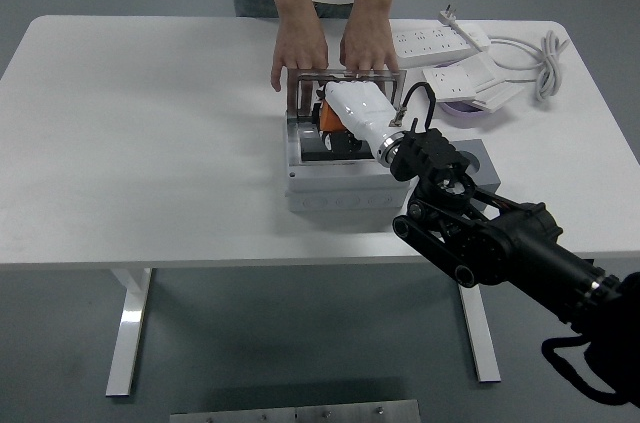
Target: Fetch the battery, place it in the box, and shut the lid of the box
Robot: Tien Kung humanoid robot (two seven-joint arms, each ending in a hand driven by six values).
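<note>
Head view shows the right hand, glossy white and rounded, closed around the orange and black battery over the open grey box, a rectangular plastic case on the white surface. Its clear lid stands upright at the far side, steadied by a person's hands. White power strips lie far right, and a grey block sits beside the box.

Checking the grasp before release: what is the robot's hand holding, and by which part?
The right hand is over the open box, closed on the orange-and-black battery; which part it grips is hidden beneath the hand.
</note>
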